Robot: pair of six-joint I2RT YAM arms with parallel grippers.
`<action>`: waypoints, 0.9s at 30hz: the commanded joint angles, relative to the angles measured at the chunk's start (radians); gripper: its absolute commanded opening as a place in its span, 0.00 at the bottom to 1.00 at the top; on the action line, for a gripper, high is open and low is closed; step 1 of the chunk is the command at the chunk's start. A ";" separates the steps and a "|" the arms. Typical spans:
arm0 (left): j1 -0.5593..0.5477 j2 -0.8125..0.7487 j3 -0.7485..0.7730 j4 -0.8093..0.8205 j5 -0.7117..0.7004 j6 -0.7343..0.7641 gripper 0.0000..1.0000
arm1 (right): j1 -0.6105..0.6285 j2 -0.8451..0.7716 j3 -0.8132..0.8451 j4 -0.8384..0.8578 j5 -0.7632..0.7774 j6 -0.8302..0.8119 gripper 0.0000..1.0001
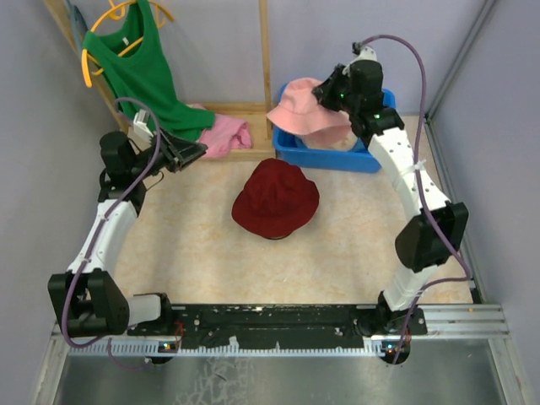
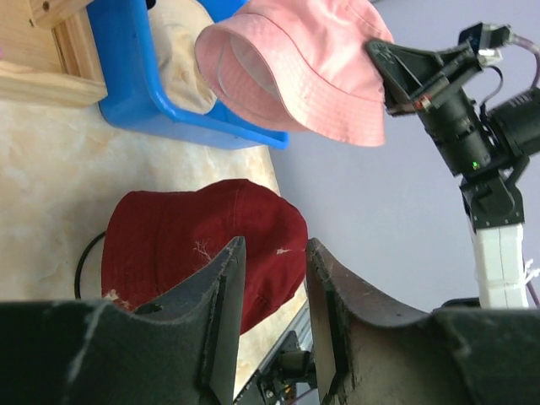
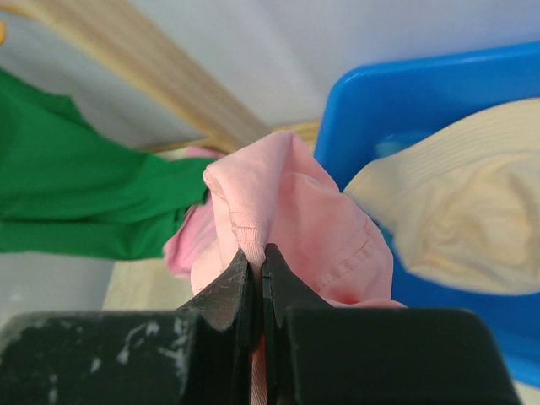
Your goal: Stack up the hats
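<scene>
The dark red hat (image 1: 276,200) lies on the table's middle, also in the left wrist view (image 2: 194,245). My right gripper (image 1: 325,91) is shut on the crown of the pink hat (image 1: 305,110) and holds it in the air over the blue bin; the pinch shows in the right wrist view (image 3: 257,253), with the pink hat (image 3: 312,219) hanging from it. The beige hat (image 3: 456,219) lies inside the bin, also in the left wrist view (image 2: 181,59). The blue hat is out of view. My left gripper (image 1: 196,152) is open and empty, at the back left, pointing toward the red hat (image 2: 274,245).
The blue bin (image 1: 329,159) stands at the back right. A green sleeveless shirt (image 1: 139,67) hangs on a yellow hanger at the back left. A bright pink cloth (image 1: 224,135) lies below it on a wooden frame (image 1: 266,51).
</scene>
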 commanded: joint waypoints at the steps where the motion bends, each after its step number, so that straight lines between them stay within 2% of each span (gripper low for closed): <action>1: -0.010 -0.002 -0.034 -0.057 -0.008 -0.029 0.41 | 0.071 -0.150 -0.062 0.071 0.020 0.056 0.00; 7: -0.011 -0.012 -0.085 -0.079 -0.015 -0.049 0.41 | 0.196 -0.232 -0.127 0.013 0.069 0.055 0.00; 27: -0.010 -0.058 -0.163 -0.046 0.008 -0.088 0.43 | 0.461 -0.386 -0.388 -0.064 0.164 0.098 0.00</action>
